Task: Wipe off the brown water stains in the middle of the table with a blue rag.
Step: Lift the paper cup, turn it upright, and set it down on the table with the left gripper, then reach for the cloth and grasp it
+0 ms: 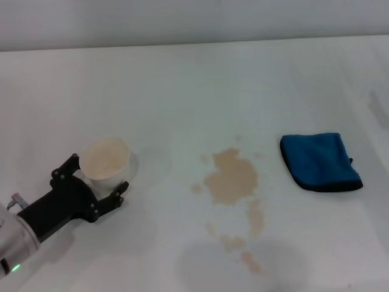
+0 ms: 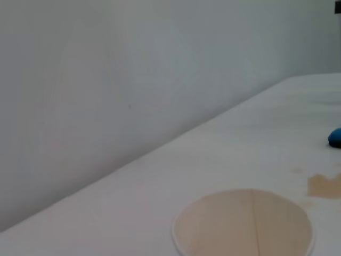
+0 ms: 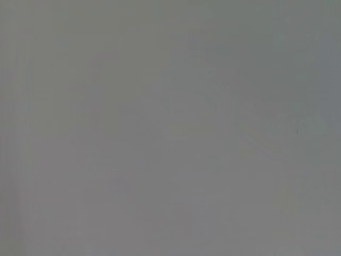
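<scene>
The left claw [image 1: 98, 181] stands spread around the small whitish paper cup [image 1: 106, 158]; back off gently, then fetch the folded deep-blue rag [image 1: 318, 160].

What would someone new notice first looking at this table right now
The brown water stains spread over the middle of the table, droplets trailing toward the near edge. To their right lies the folded blue rag, untouched. On the left, the left gripper sits open around a whitish cup; the right gripper is out of view.
</scene>
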`<act>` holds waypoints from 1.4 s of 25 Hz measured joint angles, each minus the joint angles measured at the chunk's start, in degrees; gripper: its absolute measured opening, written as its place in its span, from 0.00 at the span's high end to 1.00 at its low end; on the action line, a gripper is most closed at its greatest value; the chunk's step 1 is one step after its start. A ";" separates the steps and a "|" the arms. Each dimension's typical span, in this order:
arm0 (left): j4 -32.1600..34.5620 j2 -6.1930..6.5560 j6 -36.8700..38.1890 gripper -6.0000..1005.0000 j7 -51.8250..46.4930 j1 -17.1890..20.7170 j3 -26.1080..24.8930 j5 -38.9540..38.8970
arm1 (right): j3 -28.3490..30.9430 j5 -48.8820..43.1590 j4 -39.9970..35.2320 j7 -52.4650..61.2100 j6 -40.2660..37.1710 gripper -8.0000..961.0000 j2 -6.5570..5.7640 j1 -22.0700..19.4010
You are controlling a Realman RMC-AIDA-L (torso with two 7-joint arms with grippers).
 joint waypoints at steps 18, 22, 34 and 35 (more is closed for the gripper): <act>-0.49 0.02 -6.49 0.12 0.84 5.97 -0.15 -5.66 | 0.38 0.27 -0.77 0.00 -1.07 0.09 -0.02 -0.18; -1.61 -0.07 -9.17 0.12 0.55 6.47 -0.07 -6.09 | 0.68 0.57 -0.78 -0.05 -1.40 0.09 -0.02 -0.23; -7.62 0.04 -17.73 0.12 -0.36 10.63 -0.16 -16.49 | 2.31 0.83 -0.82 0.57 -0.85 0.09 -0.02 -0.71; -7.69 0.06 -17.95 0.12 -0.36 11.14 -0.16 -17.38 | 2.31 0.83 -0.87 0.73 -0.70 0.09 -0.02 -0.75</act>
